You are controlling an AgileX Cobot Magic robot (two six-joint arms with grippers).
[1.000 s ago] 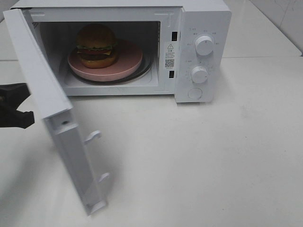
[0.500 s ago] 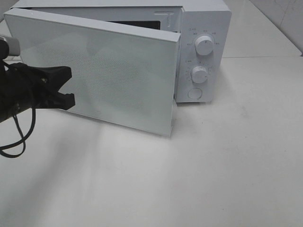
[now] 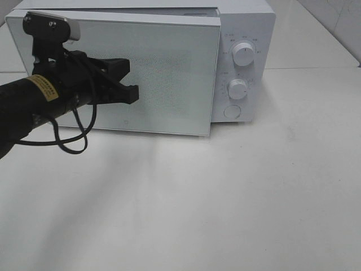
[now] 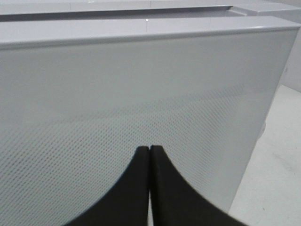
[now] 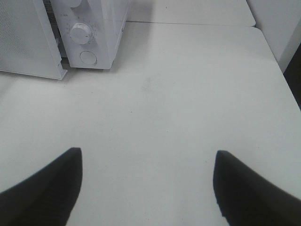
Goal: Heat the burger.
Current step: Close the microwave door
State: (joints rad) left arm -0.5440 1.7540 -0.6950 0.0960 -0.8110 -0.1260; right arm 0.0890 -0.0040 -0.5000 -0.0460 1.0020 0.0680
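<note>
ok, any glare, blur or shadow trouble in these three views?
Exterior high: even light, soft shadow on the white tabletop below the black left arm, no hard glare on the white microwave door. Left wrist: shut left gripper is a featureless black silhouette, door mesh sharp. Right wrist: open right gripper soft-edged, out of focus; tabletop evenly lit.

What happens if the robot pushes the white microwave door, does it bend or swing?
Probably swings shut: the microwave door stands slightly ajar and looks like a flat, stiff panel. Its smooth face might let the shut left fingers slip. The boxy microwave likely stays put.
</note>
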